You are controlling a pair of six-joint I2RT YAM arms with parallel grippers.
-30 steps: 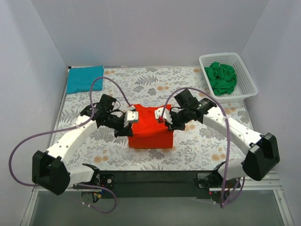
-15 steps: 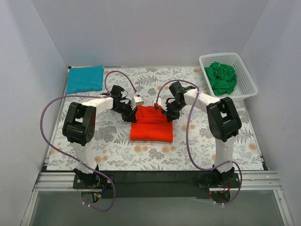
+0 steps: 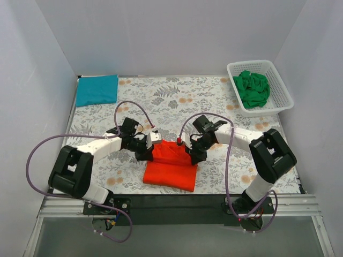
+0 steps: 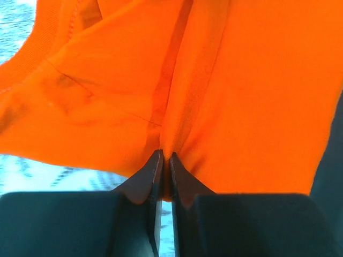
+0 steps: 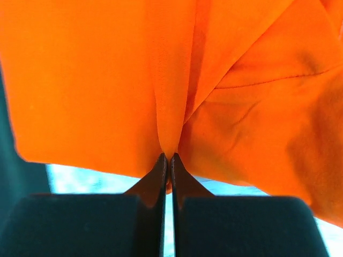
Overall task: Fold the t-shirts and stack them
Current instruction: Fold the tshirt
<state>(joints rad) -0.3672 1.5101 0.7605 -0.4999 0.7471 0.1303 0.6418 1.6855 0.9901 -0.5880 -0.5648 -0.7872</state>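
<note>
Between jaws pressed almost together, the left gripper (image 4: pixel 165 159) and the right gripper (image 5: pixel 167 158) each pinch a pleat of the orange-red t-shirt (image 3: pixel 170 168) midway along its side edges. Moving both level and in step should lay the fold square. The shirt lies near the front centre of the floral cloth (image 3: pixel 123 179), a compact, slightly skewed rectangle.

top: overhead, wide | wrists: close, probably downward | shared: orange-red t-shirt (image 3: pixel 170 168)
</note>
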